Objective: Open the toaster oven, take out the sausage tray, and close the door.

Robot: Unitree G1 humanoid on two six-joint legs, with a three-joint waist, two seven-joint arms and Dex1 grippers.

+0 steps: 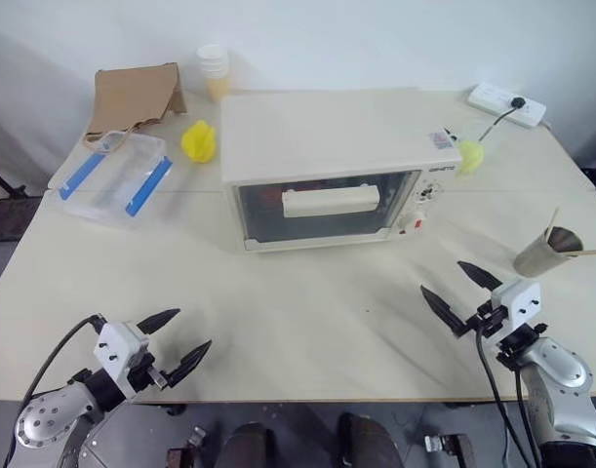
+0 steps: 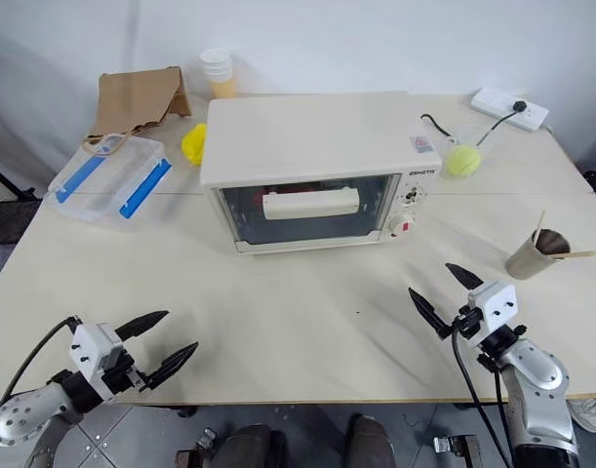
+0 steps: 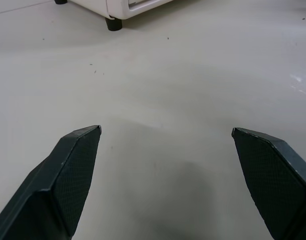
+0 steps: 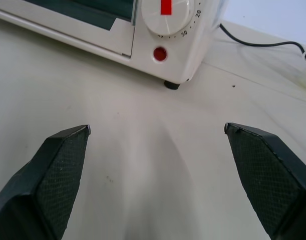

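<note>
- Cream-white boxy toaster oven (image 1: pixel 327 166) on pale table (image 1: pixel 307 322); its glass door (image 1: pixel 322 207) closed.
- Left hand (image 1: pixel 178 341) and right hand (image 1: pixel 460 291): fingers spread, empty.

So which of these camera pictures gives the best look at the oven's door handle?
The left eye view: the door's handle sits whole and unblocked across the glass of the toaster oven. The right eye view shows it just as fully. The wrist views catch the oven's lower edge, without the handle.

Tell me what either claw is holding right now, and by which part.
Nothing is held. The left claw and the right claw both hang open over the table, apart from the toaster oven, whose door is shut.
</note>
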